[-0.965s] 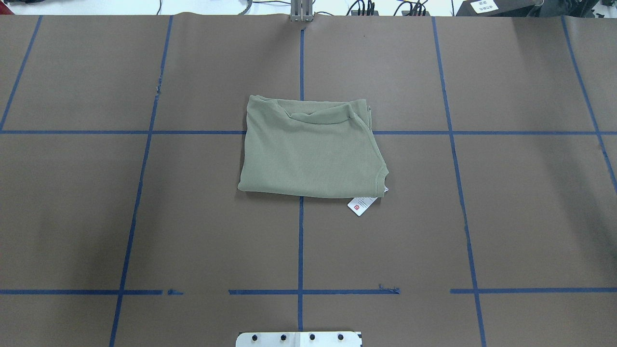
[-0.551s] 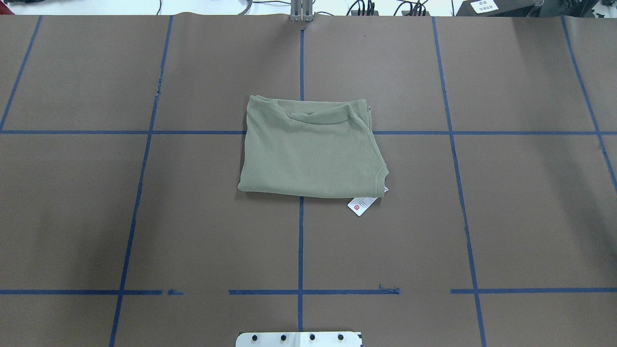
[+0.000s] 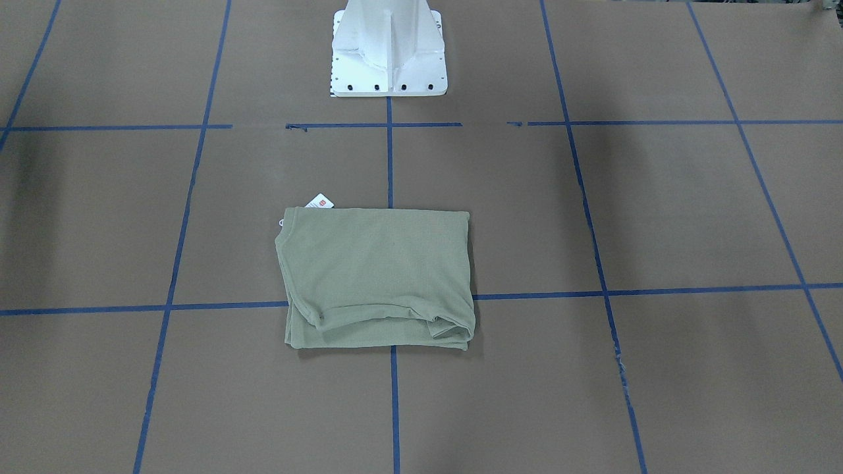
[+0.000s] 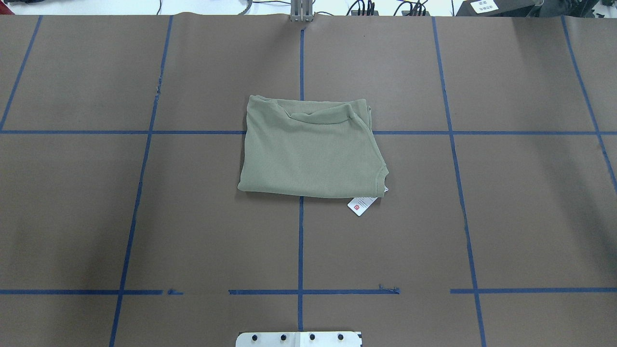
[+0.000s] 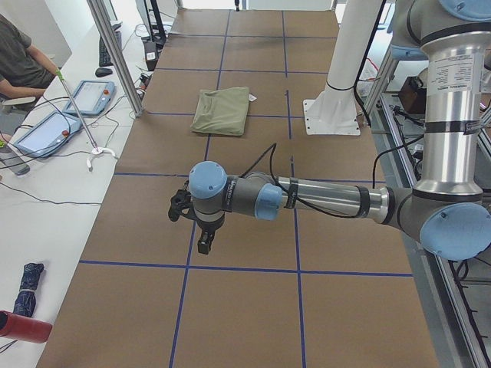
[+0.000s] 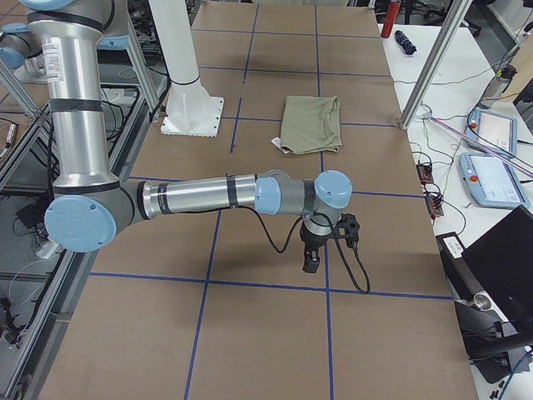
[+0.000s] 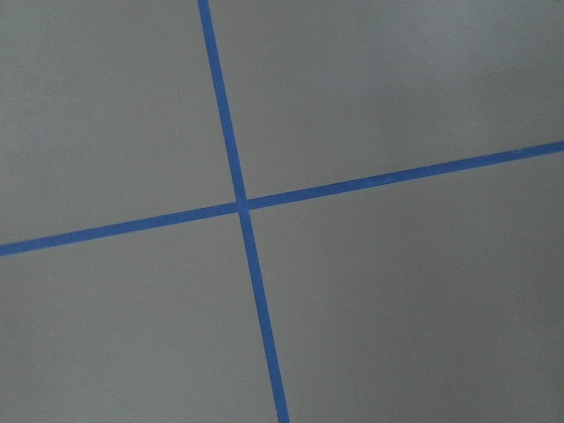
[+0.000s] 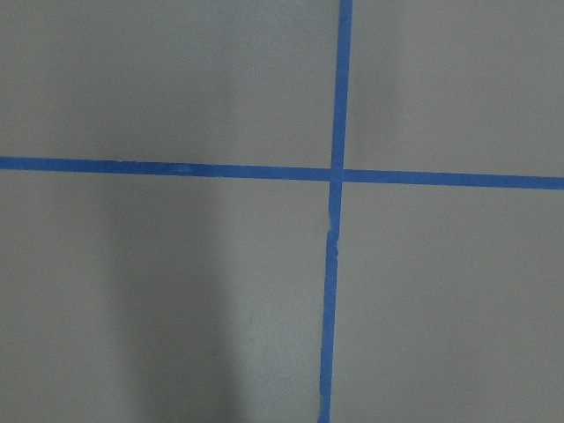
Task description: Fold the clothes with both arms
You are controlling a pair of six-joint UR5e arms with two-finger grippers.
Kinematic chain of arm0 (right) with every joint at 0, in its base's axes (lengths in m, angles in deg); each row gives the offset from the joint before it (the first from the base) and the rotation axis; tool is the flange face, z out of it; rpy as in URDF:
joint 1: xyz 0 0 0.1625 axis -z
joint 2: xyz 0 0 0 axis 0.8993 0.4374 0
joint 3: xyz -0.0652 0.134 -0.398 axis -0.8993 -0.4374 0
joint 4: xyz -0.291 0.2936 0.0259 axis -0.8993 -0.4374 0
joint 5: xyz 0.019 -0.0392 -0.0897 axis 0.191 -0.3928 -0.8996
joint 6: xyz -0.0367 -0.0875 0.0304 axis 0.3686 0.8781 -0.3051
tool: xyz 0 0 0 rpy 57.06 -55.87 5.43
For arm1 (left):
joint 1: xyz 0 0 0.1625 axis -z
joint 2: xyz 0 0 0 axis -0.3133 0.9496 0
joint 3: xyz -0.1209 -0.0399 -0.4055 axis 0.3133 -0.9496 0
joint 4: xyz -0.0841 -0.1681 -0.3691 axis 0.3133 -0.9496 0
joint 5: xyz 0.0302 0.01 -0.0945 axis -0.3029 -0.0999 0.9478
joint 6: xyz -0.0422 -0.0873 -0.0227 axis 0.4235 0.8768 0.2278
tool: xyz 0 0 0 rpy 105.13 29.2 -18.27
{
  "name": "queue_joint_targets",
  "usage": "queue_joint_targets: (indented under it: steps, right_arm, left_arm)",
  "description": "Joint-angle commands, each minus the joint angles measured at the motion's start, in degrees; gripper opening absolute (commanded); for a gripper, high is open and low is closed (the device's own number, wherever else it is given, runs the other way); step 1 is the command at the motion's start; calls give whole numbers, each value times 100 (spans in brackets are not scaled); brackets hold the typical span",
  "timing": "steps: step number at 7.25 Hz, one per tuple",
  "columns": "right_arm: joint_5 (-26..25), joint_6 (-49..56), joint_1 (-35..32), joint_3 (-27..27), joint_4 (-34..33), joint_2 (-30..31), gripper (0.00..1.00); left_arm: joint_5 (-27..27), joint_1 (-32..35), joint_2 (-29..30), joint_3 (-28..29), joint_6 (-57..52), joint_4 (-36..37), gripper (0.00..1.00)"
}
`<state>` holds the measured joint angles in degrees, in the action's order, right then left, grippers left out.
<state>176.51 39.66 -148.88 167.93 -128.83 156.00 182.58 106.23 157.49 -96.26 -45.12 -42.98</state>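
The green shirt (image 4: pixel 311 149) lies folded into a rough rectangle on the brown table (image 4: pixel 482 217). It covers a crossing of the blue tape lines (image 4: pixel 506 132), and nothing is touching it. Its collar (image 4: pixel 318 117) sits on the edge away from the white pedestal (image 3: pixel 388 46), and its white tag (image 4: pixel 361 205) pokes out at the corner nearest the pedestal. The left gripper (image 5: pixel 203 244) hangs at the end of the left arm (image 5: pixel 330 201), which reaches out low over the table. The gripper points down, seemingly clear of the surface, with the shirt well apart from it further along the table. The right gripper (image 6: pixel 311 260) hangs the same way from the right arm (image 6: pixel 200 196) toward the opposite end, so the shirt lies between the two and near neither. Both grippers show only in the side views, so I cannot tell how wide either one is spread; neither has hold of the shirt. Each wrist camera looks down on bare table with one tape crossing beneath its gripper.
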Motion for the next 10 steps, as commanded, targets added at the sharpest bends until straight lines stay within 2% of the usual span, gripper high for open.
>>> queue_joint_targets:
  steps: [1, 3, 5, 10]
  right_arm:
    - [7, -3, 9, 51, 0, -4, 100]
    - [7, -3, 9, 42, 0, 5, 100]
    - [7, -3, 9, 34, 0, -13, 100]
    - [-2, -29, 18, 34, 0, -92, 100]
  left_arm:
    - [-121, 1, -99, -12, 5, 214, 100]
    - [-253, -17, -47, 23, 5, 216, 100]
    - [-245, -17, -20, -169, -13, 207, 100]
    - [-201, -25, 103, -179, -31, 216, 100]
